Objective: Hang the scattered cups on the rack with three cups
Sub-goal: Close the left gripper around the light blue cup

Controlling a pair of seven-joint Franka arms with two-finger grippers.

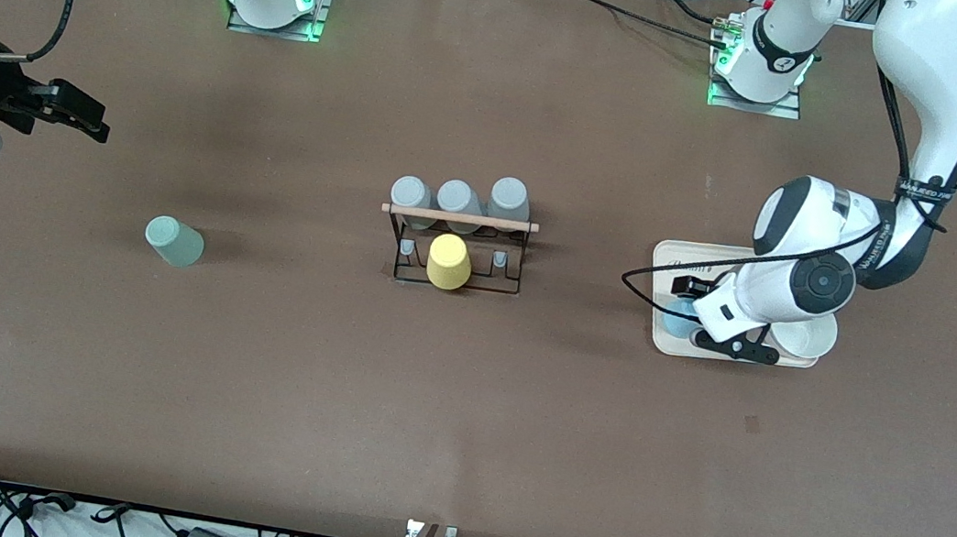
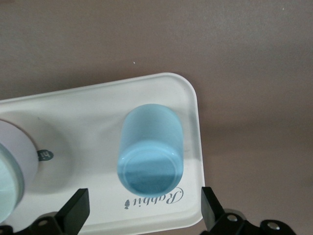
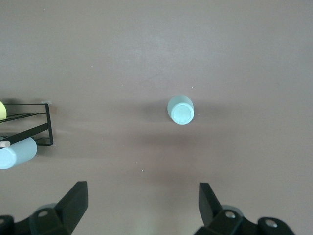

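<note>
At the middle of the front frame, the rack (image 1: 456,245) already carries three grey cups (image 1: 456,201) and a yellow cup (image 1: 449,263). Both scattered cups remain unhung: the mint cup (image 1: 174,241) sits on the counter (image 1: 459,414) at lower left, below the waiting right gripper (image 1: 74,111), its fingers spread. At right, the blue cup (image 2: 150,151) stands on the cream tray (image 2: 98,103) under the left gripper (image 2: 145,211), fingers spread too.

Light blue cup (image 2: 150,152) stands upright on the cream tray (image 2: 98,105) near a rounded corner, printed lettering (image 2: 154,199) just beside its open mouth, a white bowl (image 2: 14,166) farther along the tray, the left hand (image 2: 144,215) spread wide above, brown surface (image 2: 244,73) around.
</note>
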